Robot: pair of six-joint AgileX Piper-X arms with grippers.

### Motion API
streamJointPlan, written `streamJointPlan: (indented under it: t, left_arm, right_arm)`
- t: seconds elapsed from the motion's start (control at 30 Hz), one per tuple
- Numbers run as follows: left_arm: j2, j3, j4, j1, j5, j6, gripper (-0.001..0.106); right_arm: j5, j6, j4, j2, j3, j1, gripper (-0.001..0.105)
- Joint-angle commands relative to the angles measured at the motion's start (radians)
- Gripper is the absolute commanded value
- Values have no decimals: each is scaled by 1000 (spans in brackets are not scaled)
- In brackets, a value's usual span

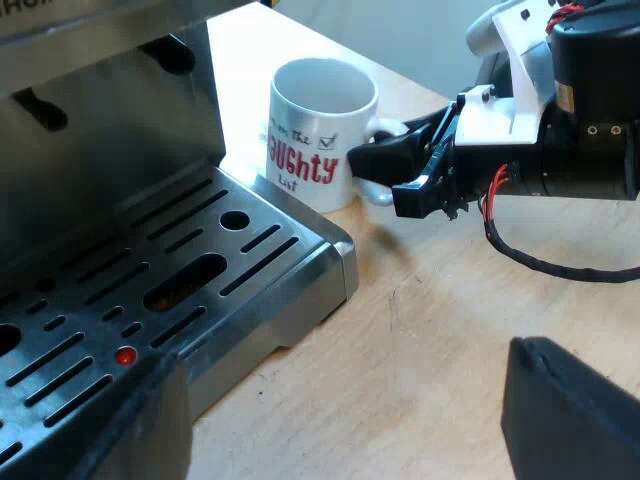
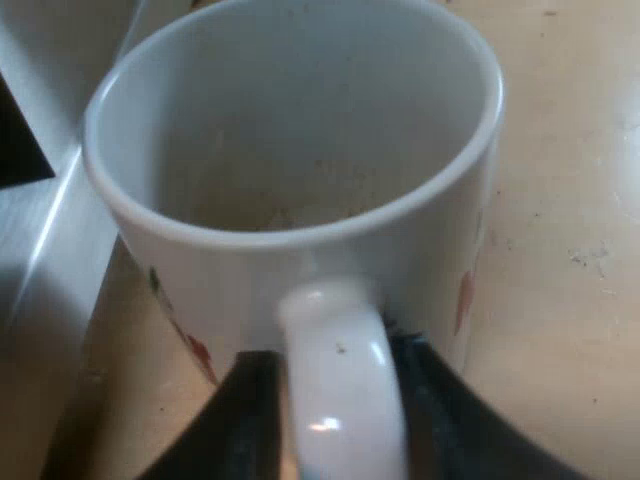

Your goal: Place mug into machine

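While the right gripper (image 2: 335,370) sits at the mug's handle (image 2: 342,400), its two black fingers (image 2: 245,420) are drawn in narrow, one on each side of the loop and pressed against it. That's a grip on the mug (image 2: 300,150). The other arm's camera shows the same thing: right gripper (image 1: 378,165) at the handle, mug (image 1: 315,150) upright on the wooden table (image 1: 450,330), white with red lettering, empty inside. And where's the mug? On the table, just beside the corner of the machine's drip tray (image 1: 210,265), not on it. The tray is a slotted metal grate with a small red dot among the slots, and the machine (image 1: 110,130) rises steel-fronted behind it. Over to the left gripper (image 1: 335,385): fingers (image 1: 570,410) spread wide, holding nothing, hovering over the tray's edge and the bare table.
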Motion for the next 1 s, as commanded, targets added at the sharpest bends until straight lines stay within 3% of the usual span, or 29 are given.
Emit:
streamJointPlan:
  t: [0.03, 0.23, 0.4, 0.73, 1.0]
  left_arm:
    - [1, -3, -11, -6, 6, 1, 66]
    - [1, -3, -11, -6, 6, 95, 66]
    - [-27, -3, -13, -6, 6, 96, 66]
    - [-209, -3, -11, -6, 6, 96, 66]
    - [-343, -3, 153, -6, 6, 96, 66]
  right_arm:
    - [0, -6, -6, -3, -9, -1, 0]
    - [12, -16, 2, -73, 19, 23, 0]
    - [39, -16, 141, -194, 37, 38, 0]
    - [65, -30, 422, -512, 39, 113, 0]
    - [119, -75, 663, -792, 39, 228, 0]
